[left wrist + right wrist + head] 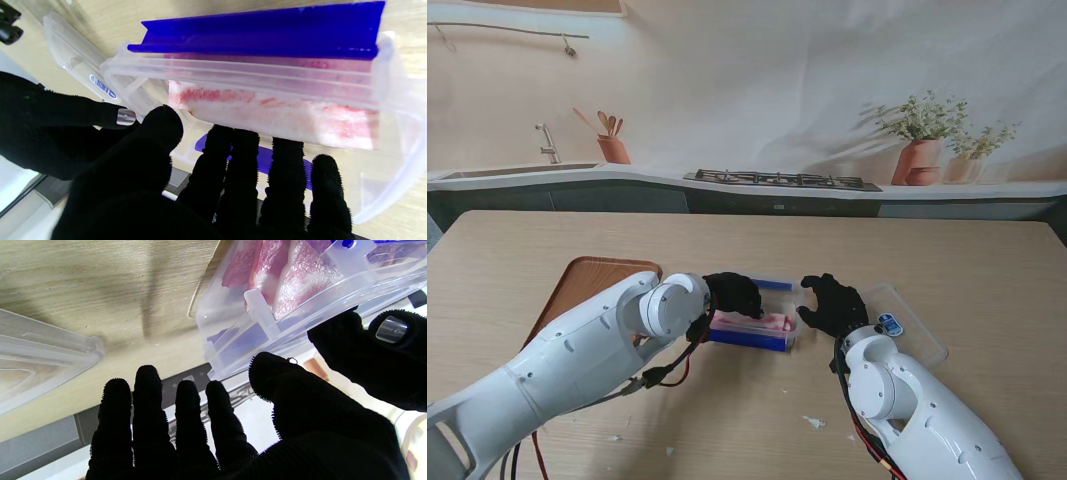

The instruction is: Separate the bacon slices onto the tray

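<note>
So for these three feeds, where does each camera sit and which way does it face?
Stand: above the shoulders, looking down at the wooden table; both white arms, left hand and right hand show.
Left wrist: along black-gloved fingers into the clear plastic box with blue clips, pink bacon slices inside.
Right wrist: along its fingers at the box's end.
All share the box.

Stand view high, facing down the table [987, 270] — wrist views close, sharing the bacon box [267, 76].
</note>
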